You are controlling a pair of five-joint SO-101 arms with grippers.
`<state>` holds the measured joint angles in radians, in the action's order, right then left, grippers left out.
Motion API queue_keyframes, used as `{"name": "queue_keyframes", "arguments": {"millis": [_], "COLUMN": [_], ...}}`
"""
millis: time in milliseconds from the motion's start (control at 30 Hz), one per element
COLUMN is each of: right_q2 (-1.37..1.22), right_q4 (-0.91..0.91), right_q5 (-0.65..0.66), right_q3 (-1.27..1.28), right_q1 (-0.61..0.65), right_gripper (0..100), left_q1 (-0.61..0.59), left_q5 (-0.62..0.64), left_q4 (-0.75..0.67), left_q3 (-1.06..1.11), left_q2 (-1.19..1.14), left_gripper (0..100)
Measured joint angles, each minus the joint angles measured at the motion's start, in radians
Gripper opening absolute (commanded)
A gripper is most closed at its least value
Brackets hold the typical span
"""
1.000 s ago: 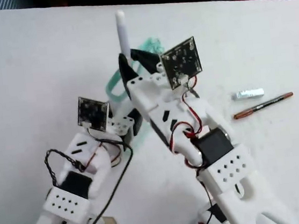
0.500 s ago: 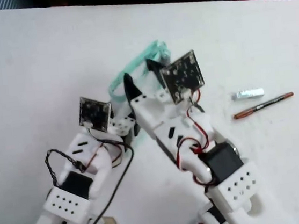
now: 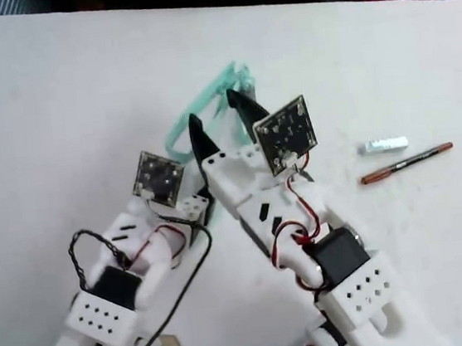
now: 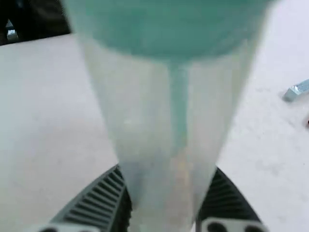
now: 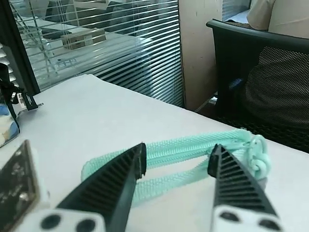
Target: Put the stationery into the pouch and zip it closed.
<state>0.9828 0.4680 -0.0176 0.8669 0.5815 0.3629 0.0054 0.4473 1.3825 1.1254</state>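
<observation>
The pouch (image 3: pixel 233 77) is translucent with a mint-green zip edge and lies on the white table, running away from the arms. My left gripper (image 3: pixel 204 205) is shut on its near end; in the left wrist view the pouch (image 4: pixel 164 121) rises clamped between the ribbed fingers (image 4: pixel 104 205). My right gripper (image 3: pixel 214 112) hovers open over the pouch's middle, and its wrist view shows the green edge (image 5: pixel 193 147) past the gripper (image 5: pixel 177 159). A brown pen (image 3: pixel 405 161) and a small white stick (image 3: pixel 382 145) lie on the table to the right.
The white table (image 3: pixel 55 93) is bare to the left and at the back. The two arms crowd close together in the middle. A dark chair (image 5: pixel 260 72) and window blinds stand beyond the table's far edge.
A white stick that stood upright at the right gripper a second ago is gone from sight. The right gripper has drawn back toward the near side, open. The left wrist shifted slightly right.
</observation>
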Motion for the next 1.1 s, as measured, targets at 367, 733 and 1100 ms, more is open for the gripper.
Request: {"name": "queue_keyframes", "arguments": {"millis": [367,733,1100], "right_q2": [0.052,0.221,0.226], "right_q4": [0.0,0.0,0.0], "right_q5": [-0.003,-0.003,-0.002], "right_q3": [0.051,0.147,0.155], "right_q1": [-0.075,-0.081,-0.025], "right_gripper": [20.5,20.5,20.5], "left_q1": [-0.002,-0.014,-0.037], "left_q5": [0.117,-0.005,-0.003], "left_q4": [0.414,0.402,0.4], "left_q3": [-0.138,-0.144,-0.144], "left_q2": [-0.017,-0.017,-0.017], "left_gripper": [5,2,32]}}
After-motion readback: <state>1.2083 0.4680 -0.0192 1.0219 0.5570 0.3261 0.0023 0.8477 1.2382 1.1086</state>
